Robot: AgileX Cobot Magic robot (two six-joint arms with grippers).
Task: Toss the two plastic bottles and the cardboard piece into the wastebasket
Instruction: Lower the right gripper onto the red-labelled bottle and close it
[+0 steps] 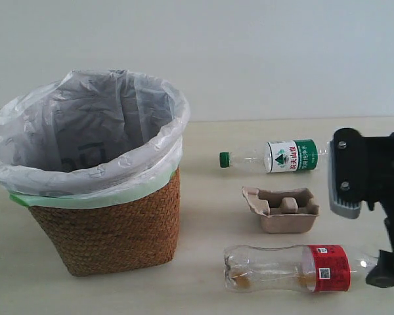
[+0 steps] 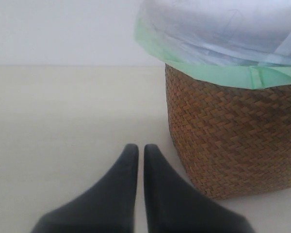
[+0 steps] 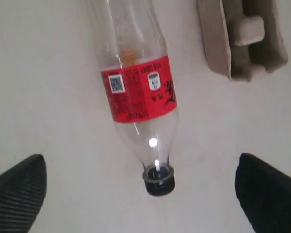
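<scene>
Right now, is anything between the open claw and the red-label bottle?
No, nothing visible. The right claw is open, with the black cap of the red-label bottle showing between its fingers. The cardboard piece lies beside the bottle, clear of the claw.

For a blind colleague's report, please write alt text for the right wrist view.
A clear bottle with a red label lies on the pale table, its black cap toward the open right gripper. The grey-brown cardboard tray lies beside it, not touching.

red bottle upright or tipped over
Tipped: the red bottle lies on its side on the table, outside the basket.
</scene>
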